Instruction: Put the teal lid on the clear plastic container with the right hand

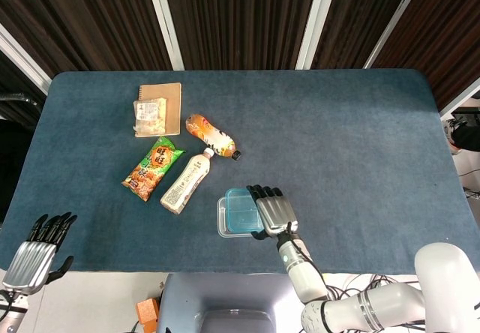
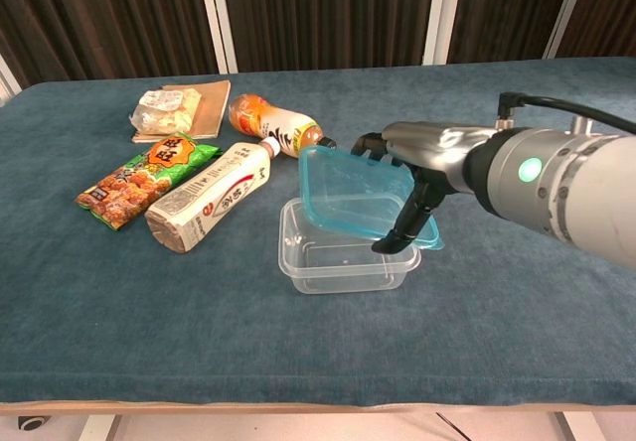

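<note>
My right hand [image 1: 274, 212] [image 2: 412, 178] holds the teal lid [image 1: 241, 210] [image 2: 350, 192] just above the clear plastic container [image 2: 343, 259] [image 1: 223, 223]. The lid is tilted, its left edge raised, and it covers most of the container from above. Whether the lid touches the container's rim I cannot tell. My left hand [image 1: 36, 247] hangs at the lower left, over the table's front edge, fingers apart and holding nothing.
To the left of the container lie a white bottle [image 2: 211, 195], a green snack bag [image 2: 137, 178], an orange bottle [image 2: 278, 126] and a notebook [image 2: 204, 104] with a wrapped snack [image 2: 164, 109] on it. The blue cloth table [image 2: 517, 292] spreads to the right.
</note>
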